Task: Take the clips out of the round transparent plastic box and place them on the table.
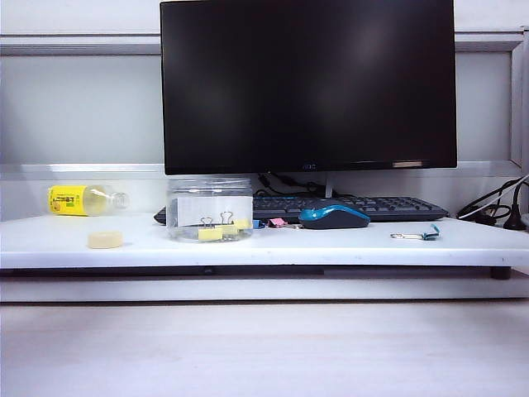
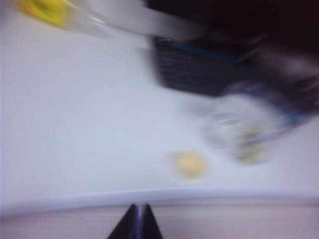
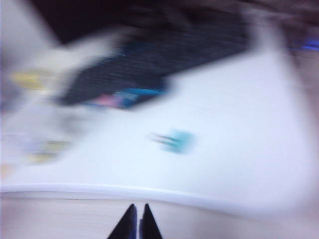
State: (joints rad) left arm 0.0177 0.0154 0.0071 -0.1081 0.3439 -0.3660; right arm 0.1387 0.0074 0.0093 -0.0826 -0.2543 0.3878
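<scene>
Clips (image 1: 216, 230): yellow, inside the jar (image 1: 209, 208), lying at its bottom, none out on the table (image 1: 273, 245) yet, so task reads as not begun. Your left gripper (image 2: 138, 222) sits back off the table's front edge, tips pressed together, nothing in them; right gripper (image 3: 137, 221) same, pulled back past the edge, tips nearly touching, empty. Neither shows in the exterior view. Wrist views are blurred, read them loosely. From the left gripper the jar (image 2: 239, 130) lies ahead, across the edge and off toward the other arm's side; the pale round disc (image 2: 189, 164) is nearer, between you and it. From the right gripper the jar (image 3: 35, 117) is ahead and far over toward the left arm, only a smear at frame edge; the teal clip (image 3: 175, 141) sits right in front of it instead, not a target. Left arm looks nearer the jar. Jar stands upright, axis vertical, mouth up as far as can be told; whether a lid is on cannot be told. You'd likely need to come in from above, jaws spread first.
</scene>
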